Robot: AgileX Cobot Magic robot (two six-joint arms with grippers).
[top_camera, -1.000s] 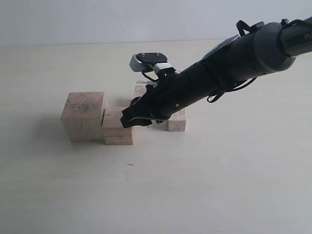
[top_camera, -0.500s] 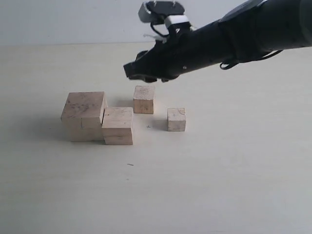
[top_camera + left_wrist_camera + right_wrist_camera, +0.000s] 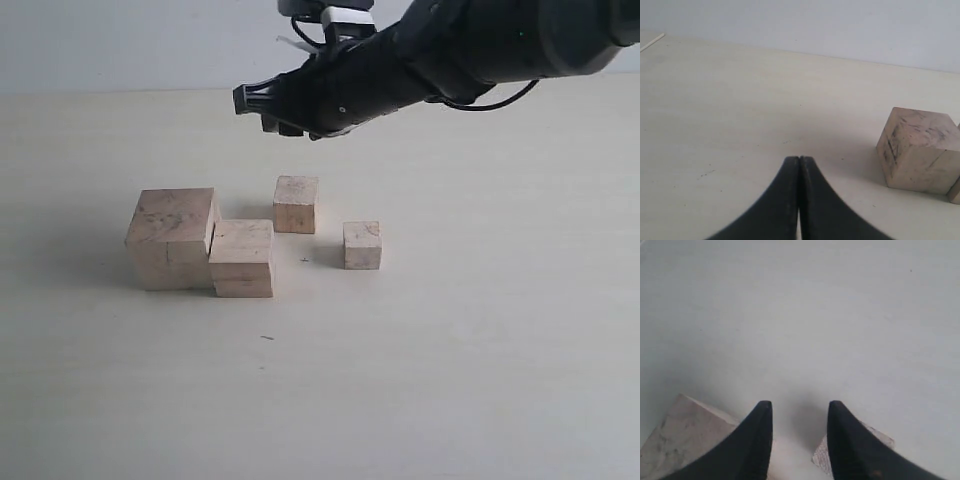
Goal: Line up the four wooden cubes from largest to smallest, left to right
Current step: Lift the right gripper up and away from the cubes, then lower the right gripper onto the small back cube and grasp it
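Exterior view: right gripper aloft, jaws parted, empty; largest cube touching second cube; third cube, smallest cube apart. Left wrist view: left gripper closed, empty.

Pale cream table, matte, with a few faint dark specks. Directly on it: largest cube left of centre, second cube pressed against it at its 4 o'clock. Third cube stands apart at the second cube's 1 o'clock, and smallest cube stands apart at its 3 o'clock.
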